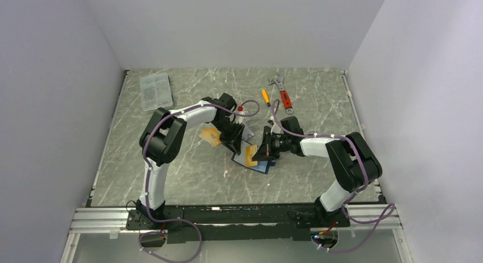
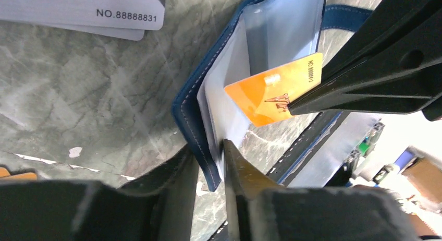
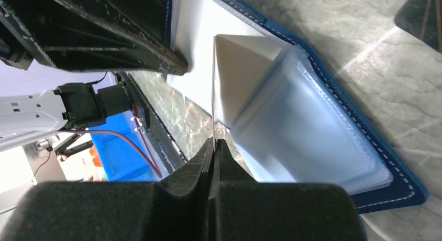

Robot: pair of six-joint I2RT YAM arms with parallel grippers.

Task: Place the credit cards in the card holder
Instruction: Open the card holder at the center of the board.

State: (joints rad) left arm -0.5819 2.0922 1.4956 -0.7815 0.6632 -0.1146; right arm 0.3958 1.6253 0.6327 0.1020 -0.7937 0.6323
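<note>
Both arms [image 1: 165,138] [image 1: 342,155] inward | left gripper [image 2: 207,146]: card holder [image 2: 185,103] (edge) | right gripper [image 3: 214,142]: orange card [image 2: 266,92]

The left gripper [image 2: 208,152] pinches the near edge of the open navy card holder [image 2: 190,103], which lies on the marble bench [image 2: 78,95]. The right gripper [image 2: 299,106] grips an orange card [image 2: 271,87] by its corner over the clear sleeves [image 2: 281,27]. White numbered cards [image 2: 83,11] lie at top left.

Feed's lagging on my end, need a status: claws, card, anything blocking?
Left claw clamped on card holder edge. Right claw shut on orange card, card at the clear sleeves, mostly out. Nothing seen blocking.
</note>
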